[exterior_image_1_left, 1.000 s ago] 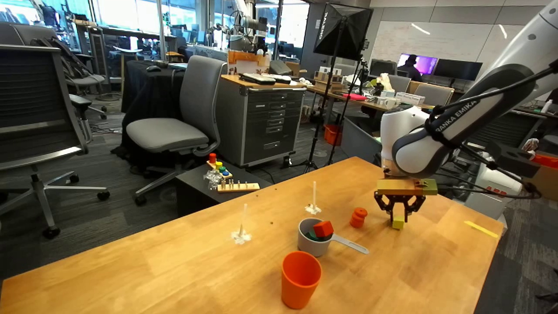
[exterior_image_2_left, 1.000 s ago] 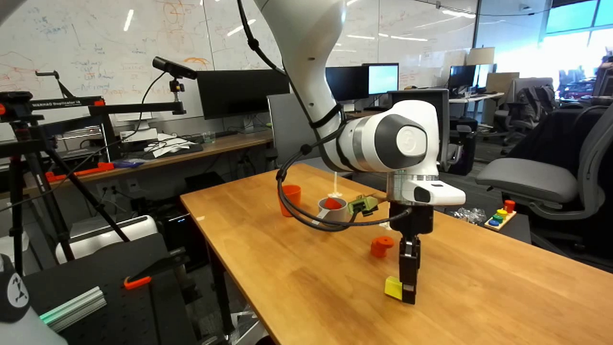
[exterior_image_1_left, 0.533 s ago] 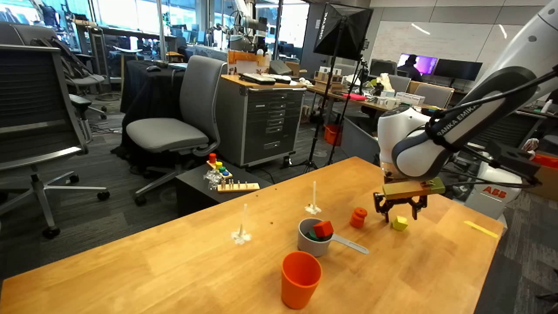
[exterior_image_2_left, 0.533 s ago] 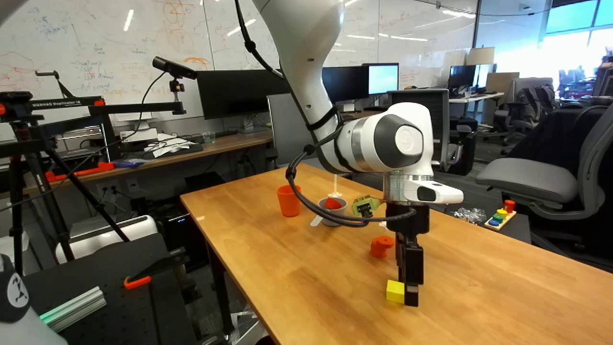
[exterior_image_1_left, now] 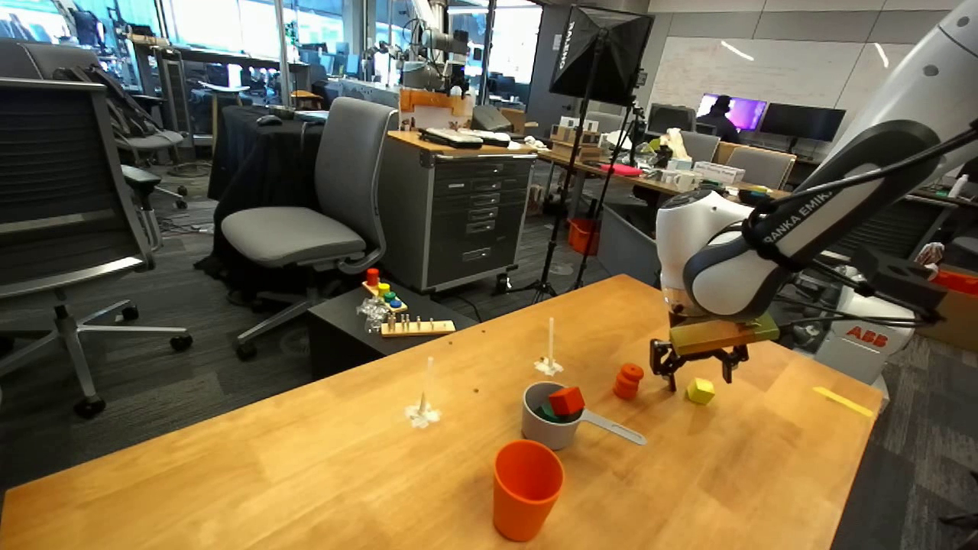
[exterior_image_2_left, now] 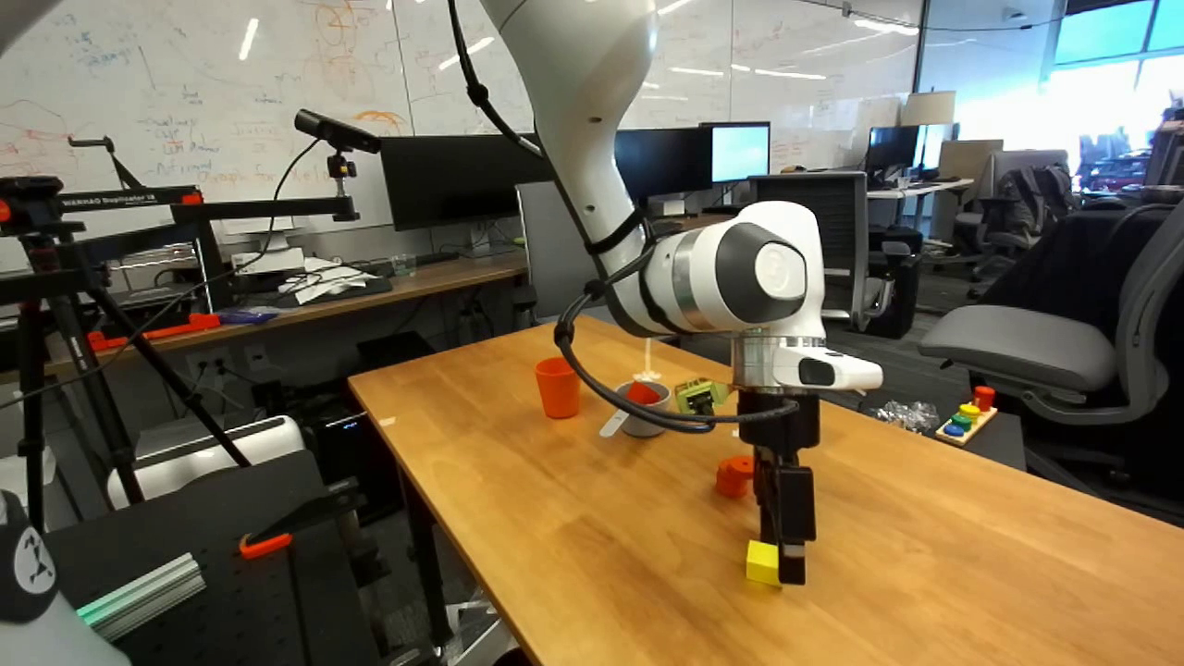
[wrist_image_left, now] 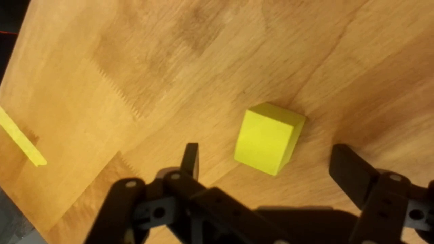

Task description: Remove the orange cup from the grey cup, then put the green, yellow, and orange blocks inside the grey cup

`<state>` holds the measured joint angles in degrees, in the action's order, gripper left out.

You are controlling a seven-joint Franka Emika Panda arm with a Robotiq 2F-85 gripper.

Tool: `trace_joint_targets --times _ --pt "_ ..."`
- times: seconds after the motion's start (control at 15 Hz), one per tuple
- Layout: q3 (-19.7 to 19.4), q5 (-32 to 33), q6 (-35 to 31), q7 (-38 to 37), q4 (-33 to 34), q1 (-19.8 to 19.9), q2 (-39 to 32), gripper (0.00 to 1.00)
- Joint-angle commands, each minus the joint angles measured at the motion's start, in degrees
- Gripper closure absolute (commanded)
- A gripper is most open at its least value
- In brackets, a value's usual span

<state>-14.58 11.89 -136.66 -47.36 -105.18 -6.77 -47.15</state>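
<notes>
Flanking the yellow block (wrist_image_left: 265,140) on the table (wrist_image_left: 152,51), the gripper (wrist_image_left: 267,154) is spread wide and empty – for pinching, presumably! With the orange cup (exterior_image_1_left: 526,493) stood aside as asked, the orange block (exterior_image_1_left: 567,401) and probably the half-hidden green block (exterior_image_1_left: 547,414) are held in the grey cup (exterior_image_1_left: 544,435).

Wooden table (exterior_image_1_left: 306,466), orange cup (exterior_image_1_left: 527,493), grey cup (exterior_image_1_left: 546,434), yellow block (wrist_image_left: 266,140)

Bright windows (exterior_image_1_left: 221,29) and a scribbled whiteboard (exterior_image_2_left: 222,120) rise beyond grey chairs (exterior_image_1_left: 348,179) on dark carpet (exterior_image_1_left: 206,382).
</notes>
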Motion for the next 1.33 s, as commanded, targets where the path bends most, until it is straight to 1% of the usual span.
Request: trace_joint_targets --times 0.0,0.27,0.33,0.4,0.47,0.53,0.8,0.93,1.0,1.27 --pt "0.9 -3.7 -0.8 -1.3 0.5 0.8 -0.4 0.00" --pt "1.7 -8.2 -0.9 -1.0 0.3 1.8 0.0 0.00" --pt "1.7 -8.9 -1.2 -1.1 0.2 1.9 0.0 0.25" --pt "1.8 -9.6 -1.5 -1.1 0.2 2.0 0.1 0.28" --pt "1.9 -10.4 -1.9 -0.9 0.2 2.1 0.1 0.34" --pt "2.0 -11.1 -2.4 -0.8 0.2 2.3 0.1 0.44" --pt "2.3 -13.5 -4.1 -0.4 0.0 2.7 0.4 0.73" --pt "2.5 -13.9 -4.6 -0.3 -0.7 2.2 1.3 0.88" --pt "2.6 -13.8 -4.5 -0.3 -1.0 1.9 2.1 0.91" --pt "3.1 -13.2 -5.6 -0.8 -2.3 0.1 4.7 0.90"
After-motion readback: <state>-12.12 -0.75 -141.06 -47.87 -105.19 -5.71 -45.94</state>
